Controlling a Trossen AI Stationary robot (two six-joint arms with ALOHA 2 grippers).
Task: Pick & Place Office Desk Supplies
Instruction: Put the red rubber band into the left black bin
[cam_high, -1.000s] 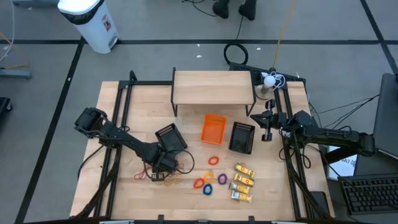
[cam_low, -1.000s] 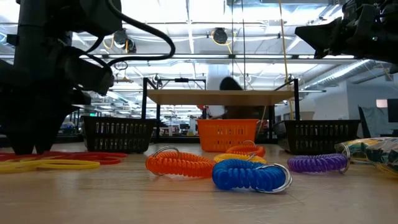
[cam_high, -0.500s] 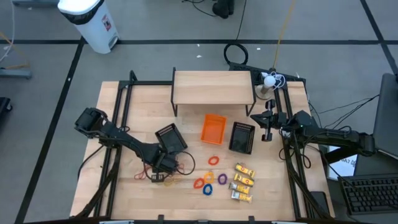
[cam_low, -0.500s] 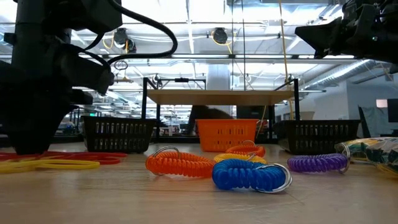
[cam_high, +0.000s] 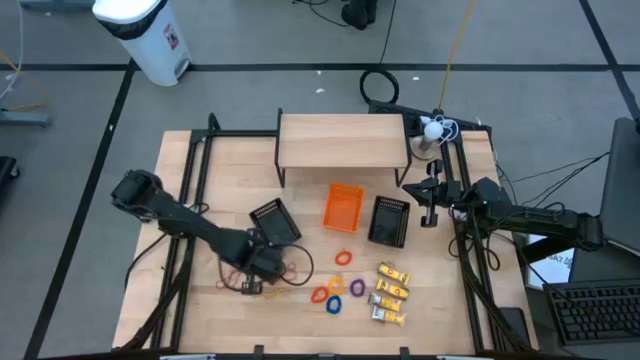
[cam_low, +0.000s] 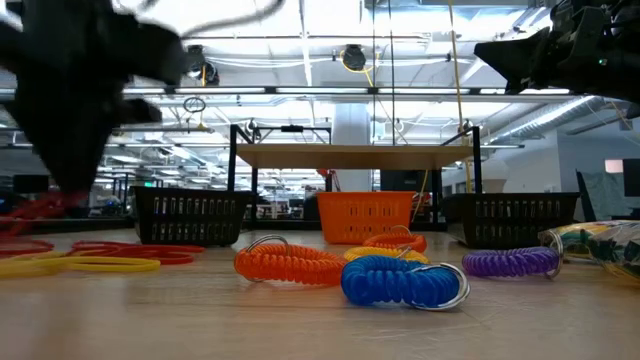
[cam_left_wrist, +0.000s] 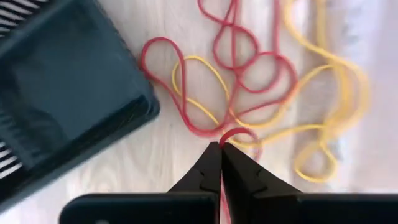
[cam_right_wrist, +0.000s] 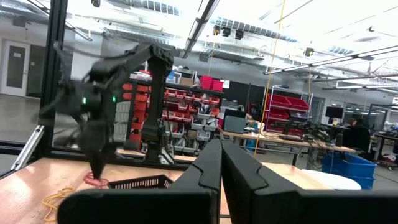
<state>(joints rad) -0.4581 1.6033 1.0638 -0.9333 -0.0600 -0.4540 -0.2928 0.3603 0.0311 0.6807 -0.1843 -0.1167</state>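
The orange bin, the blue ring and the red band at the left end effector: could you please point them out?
orange bin (cam_high: 343, 207): high view, its middle.
blue ring (cam_low: 400, 281): low view, middle of its coil.
red band (cam_left_wrist: 239, 134): left wrist view, the loop at the fingertips.

In the low view the left arm (cam_low: 75, 90) is motion-blurred; the packets (cam_low: 605, 245) beyond it are cut off.
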